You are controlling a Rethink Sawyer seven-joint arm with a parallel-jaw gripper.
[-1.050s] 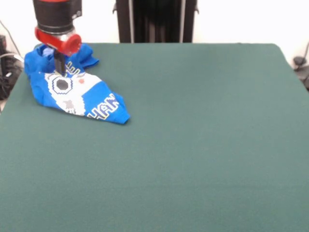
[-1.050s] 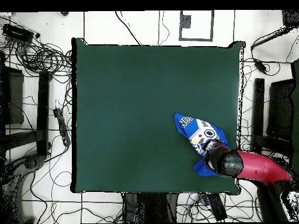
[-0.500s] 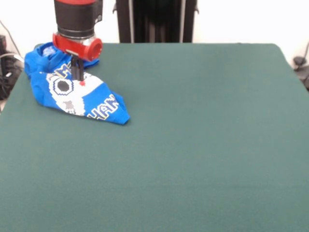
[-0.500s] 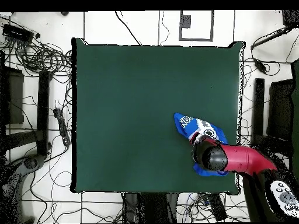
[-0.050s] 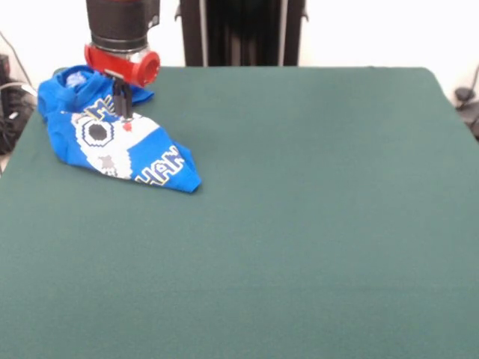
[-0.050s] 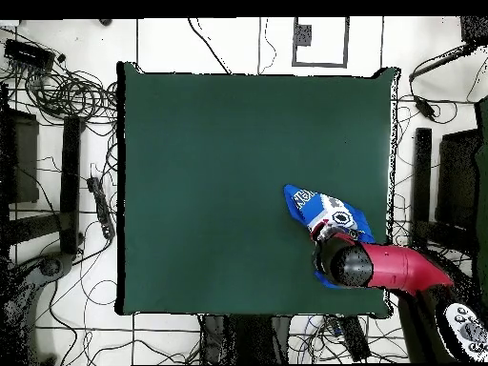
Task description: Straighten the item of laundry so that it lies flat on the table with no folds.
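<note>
Front view: blue T-shirt (image 5: pixel 112 134) lies crumpled near the far left corner of the green table (image 5: pixel 299 224), print side up.
Shirt shape: bunched, folded into a rough wedge; pointed end twd table middle, lettering at that end; white-grey pixel print across the mid part; raised blue folds at the back nr table edge.
Arm: red/black arm comes down from top edge over the shirt's back part; red collar just abv the cloth.
Gripper (image 5: pixel 121 112): dark fingers pointing down, tips at or just abv the shirt by the top of the print. They look close together, but can't tell if parted, closed or pinching cloth.
Overhead view: shirt (image 6: pixel 319 212) sits nr the table's right edge, lower right quarter of table (image 6: pixel 210 172); arm (image 6: pixel 400 269) reaches in from lower right and covers the shirt's lower part; gripper hidden under the arm's wrist.
Rest of table: bare green cloth.
Surround: cables on the floor around the table (image 6: pixel 57 86).
</note>
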